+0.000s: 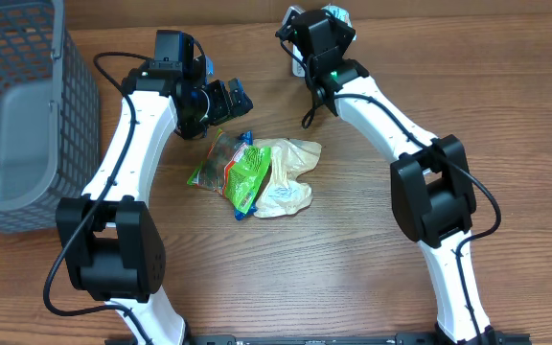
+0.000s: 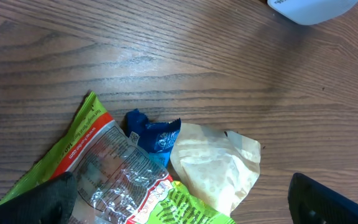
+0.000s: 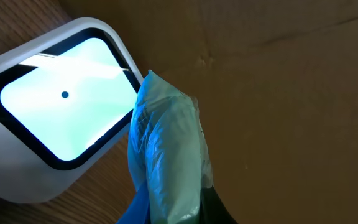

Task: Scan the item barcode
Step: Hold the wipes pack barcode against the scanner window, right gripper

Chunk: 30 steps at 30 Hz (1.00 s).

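My right gripper (image 3: pixel 179 208) is shut on a pale blue-white plastic packet (image 3: pixel 166 149) and holds it upright, right beside the lit window of the white scanner (image 3: pixel 61 102). From overhead, that gripper (image 1: pixel 332 21) is at the table's far edge, with the packet (image 1: pixel 339 13) poking out past it. My left gripper (image 1: pixel 220 99) stands open over the left of the table. Its dark fingers (image 2: pixel 48 199) hang well above the far end of a green and red snack packet (image 2: pixel 98 162) without touching it. A small blue packet (image 2: pixel 157 134) and a cream bag (image 2: pixel 216 165) lie against the snack packet.
A grey mesh basket (image 1: pixel 27 115) stands at the far left. The pile of packets (image 1: pixel 252 177) lies mid-table between the arms. The scanner's white base (image 2: pixel 312 7) shows at the top right of the left wrist view. Brown cardboard (image 3: pixel 291 93) rises behind the scanner.
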Available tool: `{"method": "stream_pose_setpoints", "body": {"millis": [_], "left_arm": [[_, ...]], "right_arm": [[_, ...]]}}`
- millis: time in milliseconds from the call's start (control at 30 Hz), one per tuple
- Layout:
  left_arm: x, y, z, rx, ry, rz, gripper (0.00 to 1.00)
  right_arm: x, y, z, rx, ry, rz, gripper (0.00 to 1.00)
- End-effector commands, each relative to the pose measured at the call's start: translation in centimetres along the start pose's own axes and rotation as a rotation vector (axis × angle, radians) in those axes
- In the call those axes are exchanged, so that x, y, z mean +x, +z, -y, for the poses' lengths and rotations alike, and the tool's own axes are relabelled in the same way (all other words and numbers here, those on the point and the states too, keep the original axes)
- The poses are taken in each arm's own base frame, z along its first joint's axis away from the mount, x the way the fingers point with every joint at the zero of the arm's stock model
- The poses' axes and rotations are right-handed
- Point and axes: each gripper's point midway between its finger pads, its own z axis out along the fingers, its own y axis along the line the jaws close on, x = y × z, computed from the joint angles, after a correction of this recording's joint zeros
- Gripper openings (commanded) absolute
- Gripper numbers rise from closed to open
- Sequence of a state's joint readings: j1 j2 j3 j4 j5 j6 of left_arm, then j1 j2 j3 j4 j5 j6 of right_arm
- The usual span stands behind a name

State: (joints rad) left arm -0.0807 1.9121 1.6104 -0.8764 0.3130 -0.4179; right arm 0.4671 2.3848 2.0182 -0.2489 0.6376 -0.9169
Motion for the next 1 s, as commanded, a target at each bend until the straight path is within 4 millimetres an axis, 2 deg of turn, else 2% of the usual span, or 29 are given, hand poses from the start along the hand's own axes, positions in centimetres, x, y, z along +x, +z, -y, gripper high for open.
{"method": "stream_pose_setpoints", "body": {"millis": [0,200,467,967], "left_arm": [[-0.6,-1.1,0.3,0.001,0.021,0.032,1.0],[-0.6,-1.1,0.3,0.001,0.021,0.032,1.0],[-0.6,-1.1,0.3,0.001,0.021,0.032,1.0],[-0.6,-1.1,0.3,0.001,0.021,0.032,1.0]], "right_arm": [[-1.0,-1.1,-0.2,0.028,-0.014,-0.003,0.04],[-2.2,-2.4,-1.2,0.041,-0.062,-0.006,0.04],[-1.2,-2.7,-1.2,0.057,-0.088,-0.063,0.04],[-1.4,-2.8,-1.3,0.059,-0.089,-0.062,0.04]]}}
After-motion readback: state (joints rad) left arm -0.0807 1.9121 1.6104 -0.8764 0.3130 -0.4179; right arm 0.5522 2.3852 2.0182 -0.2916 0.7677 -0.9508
